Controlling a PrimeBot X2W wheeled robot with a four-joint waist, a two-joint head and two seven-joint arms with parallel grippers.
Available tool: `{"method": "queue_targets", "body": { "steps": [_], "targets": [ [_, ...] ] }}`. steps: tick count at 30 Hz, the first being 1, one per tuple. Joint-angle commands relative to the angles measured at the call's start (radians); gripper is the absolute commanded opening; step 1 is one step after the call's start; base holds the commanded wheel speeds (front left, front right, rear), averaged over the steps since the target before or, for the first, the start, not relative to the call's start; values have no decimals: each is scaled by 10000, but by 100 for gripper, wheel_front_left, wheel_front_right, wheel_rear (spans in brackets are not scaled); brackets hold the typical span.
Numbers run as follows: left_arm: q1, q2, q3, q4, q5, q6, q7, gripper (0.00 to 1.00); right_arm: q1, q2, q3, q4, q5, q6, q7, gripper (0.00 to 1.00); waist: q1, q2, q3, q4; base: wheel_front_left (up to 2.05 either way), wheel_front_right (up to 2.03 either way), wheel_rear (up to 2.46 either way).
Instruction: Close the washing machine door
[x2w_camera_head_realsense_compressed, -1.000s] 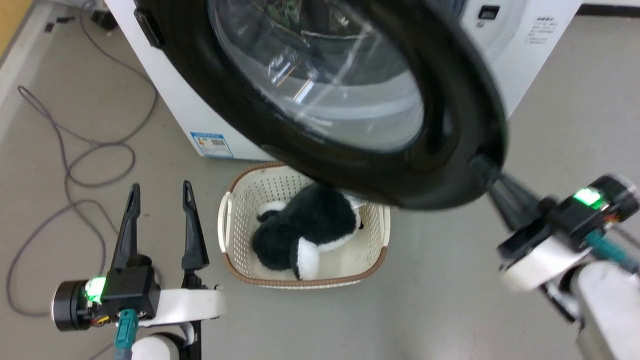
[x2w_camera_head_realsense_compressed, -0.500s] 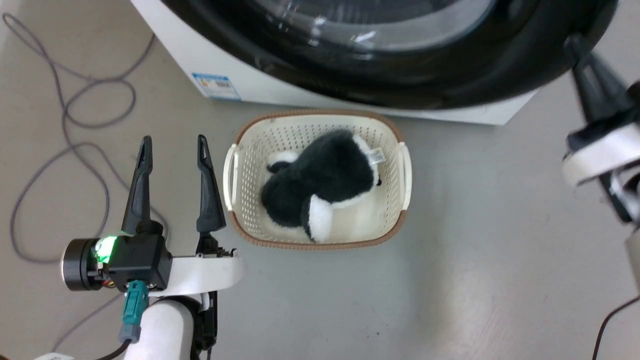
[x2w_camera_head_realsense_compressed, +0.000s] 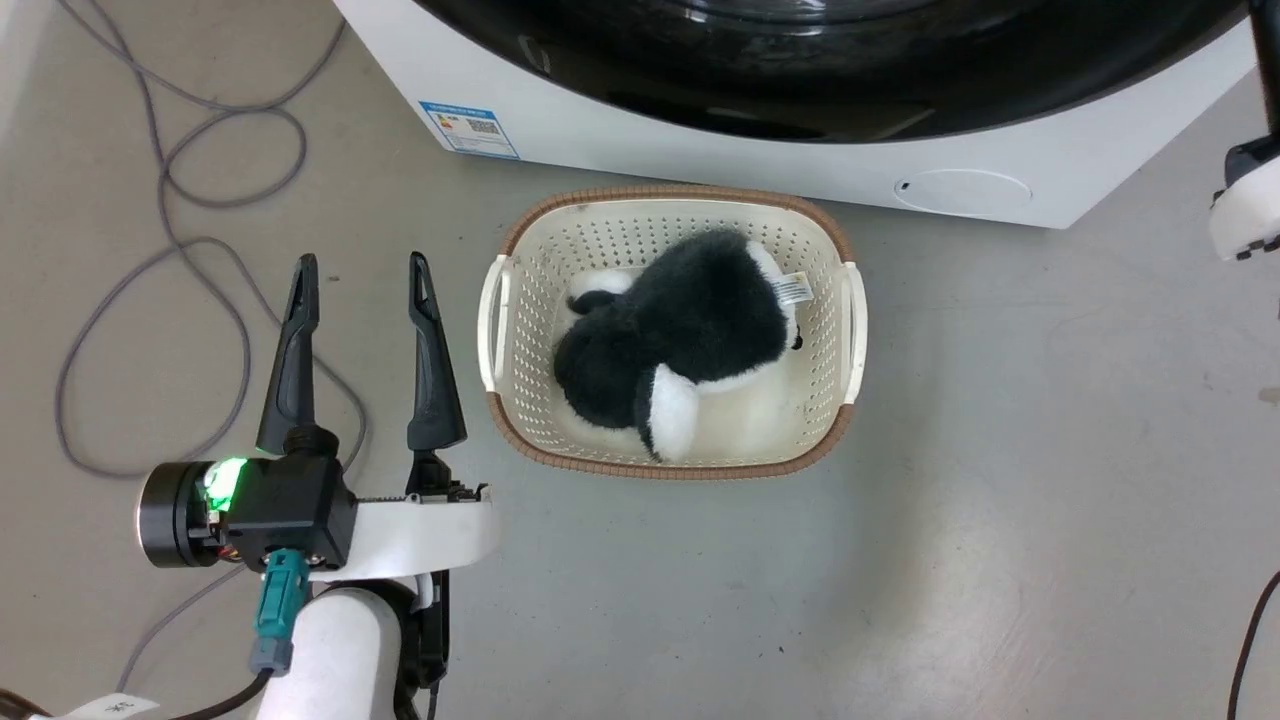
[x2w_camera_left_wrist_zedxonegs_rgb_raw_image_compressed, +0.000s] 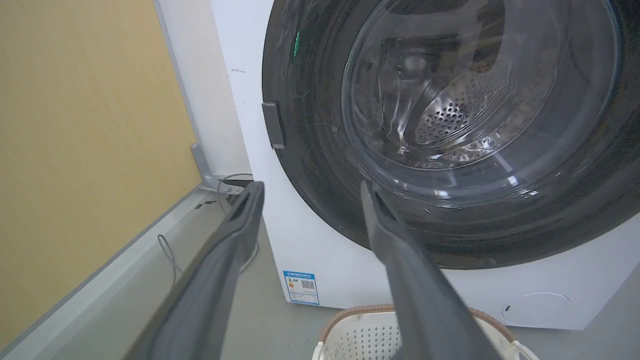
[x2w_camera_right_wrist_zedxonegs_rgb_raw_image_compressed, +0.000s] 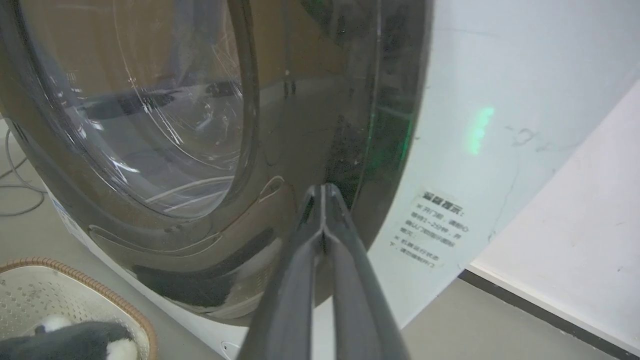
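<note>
The right hand (x2w_camera_right_wrist_zedxonegs_rgb_raw_image_compressed: 324, 192), clenched on nothing, tips against the large round glossy black washing machine door (x2w_camera_right_wrist_zedxonegs_rgb_raw_image_compressed: 305, 110), which seems flush with the white boxy washing machine (x2w_camera_right_wrist_zedxonegs_rgb_raw_image_compressed: 480, 75). The left hand (x2w_camera_head_realsense_compressed: 362, 265) hangs released. This looks like the final push, and next comes a firm press to latch.

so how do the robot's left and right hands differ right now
The left hand, with long dark fingers, is open and sits beside the cream perforated basket. The right hand is shut, tips together at the rim of the glossy black round washing machine door. Both hold nothing.
</note>
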Motion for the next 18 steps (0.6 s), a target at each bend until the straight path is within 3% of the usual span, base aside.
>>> {"method": "queue_targets", "body": {
  "steps": [1, 9, 18],
  "targets": [
    [-130, -13, 17, 11, -4, 59, -43, 100, -231, -24, -158, 96, -43, -23, -42, 0, -1, 0, 1, 11, 0, 0, 0],
    [-32, -39, 95, 96, -25, 111, -43, 100, 23, 329, -719, 151, -201, -23, -42, 0, -1, 0, -297, -19, 0, 0, 0],
    [548, 53, 494, 388, 9, 60, -43, 100, 1873, 1130, -1172, -1965, -150, -23, -42, 0, -1, 0, -1474, -771, 0, 0, 0]
  ]
}}
